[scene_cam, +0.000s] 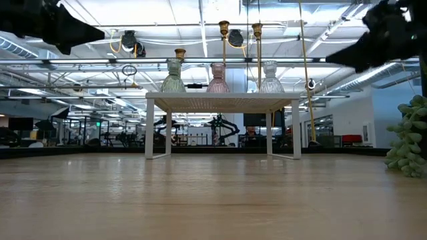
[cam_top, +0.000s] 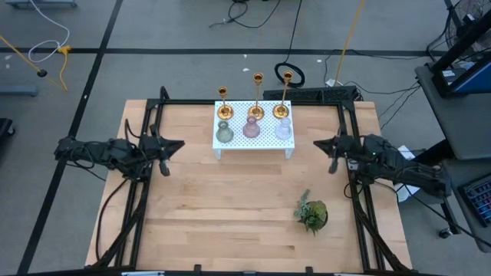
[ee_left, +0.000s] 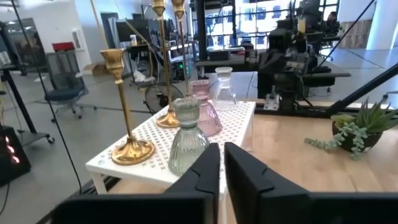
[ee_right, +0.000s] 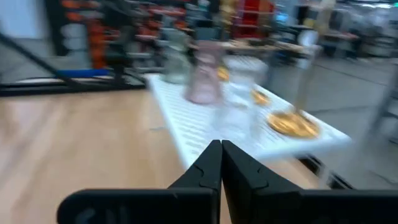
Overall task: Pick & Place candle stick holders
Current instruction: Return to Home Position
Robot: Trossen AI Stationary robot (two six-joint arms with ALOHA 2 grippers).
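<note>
Three gold candlestick holders (cam_top: 223, 109) (cam_top: 256, 110) (cam_top: 283, 109) stand by their round bases along the far edge of a white perforated stand (cam_top: 254, 142) at the table's far middle. They also show in the left wrist view (ee_left: 127, 124) and the low view (scene_cam: 223, 30). In front of them stand a greenish (cam_top: 224, 133), a pink (cam_top: 251, 127) and a clear glass vase (cam_top: 283, 129). My left gripper (cam_top: 181, 145) hovers left of the stand, shut and empty (ee_left: 221, 163). My right gripper (cam_top: 316, 143) hovers right of the stand, shut and empty (ee_right: 221, 163).
A small green plant (cam_top: 312, 214) stands on the table's near right part. Black frame rails (cam_top: 142, 207) run along the table's left, right and far sides. Bare wood lies between the stand and the near edge.
</note>
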